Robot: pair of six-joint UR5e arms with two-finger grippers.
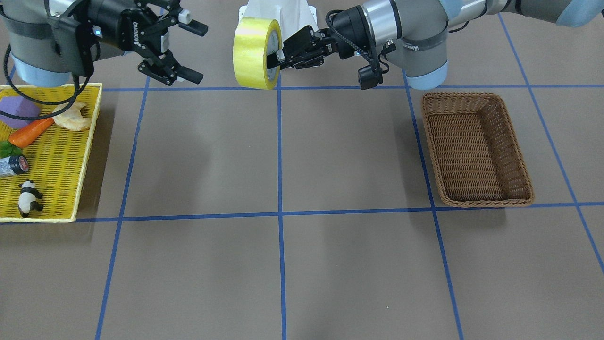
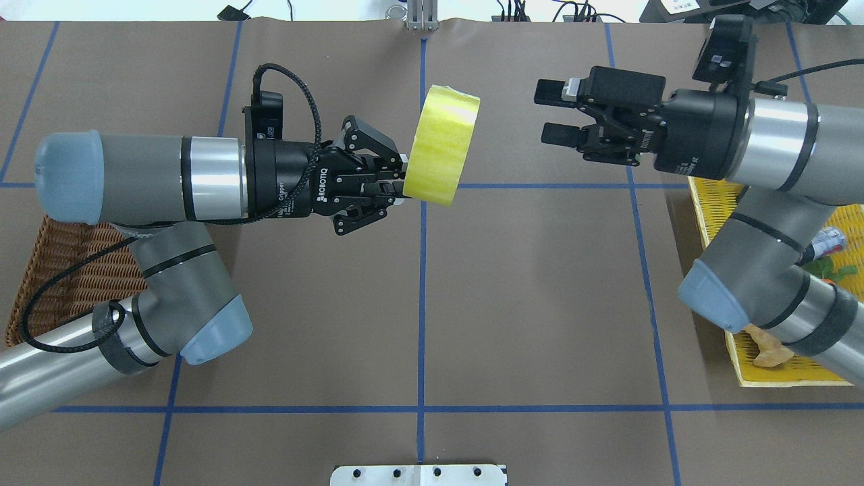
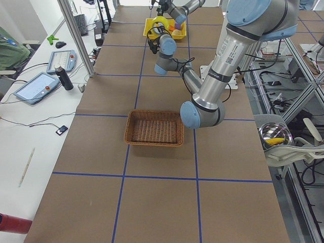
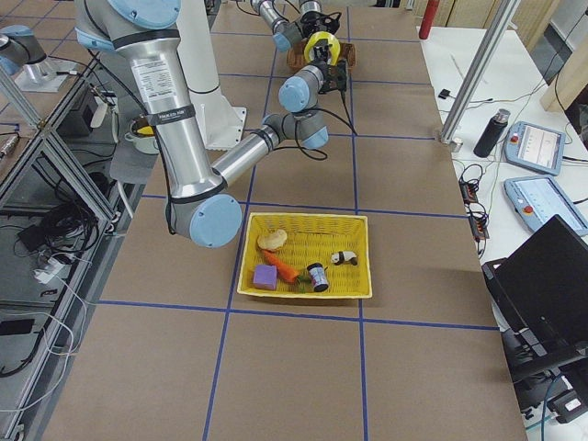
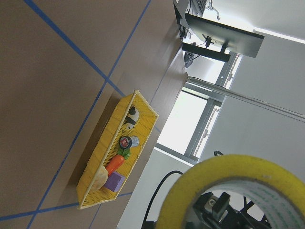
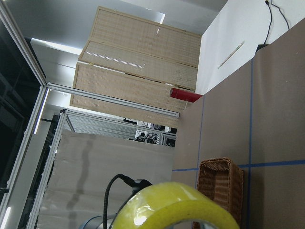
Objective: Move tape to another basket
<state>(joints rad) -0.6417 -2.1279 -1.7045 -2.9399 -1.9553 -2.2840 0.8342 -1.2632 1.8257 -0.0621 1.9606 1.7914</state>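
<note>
Pinching the tape [image 2: 442,145] by its wall, left gripper [image 2: 403,182] holds a likely light, stiff roll (slick outside); right gripper [image 2: 557,111] spread opposite.

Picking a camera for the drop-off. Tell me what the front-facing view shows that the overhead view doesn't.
Front-facing only: the whole basket, empty, plus a panda and purple block in the yellow tray. Overhead only: cables beyond the table's far edge. Both: the left gripper shut on the tape, held off the table, and the right gripper open, apart from it.
</note>
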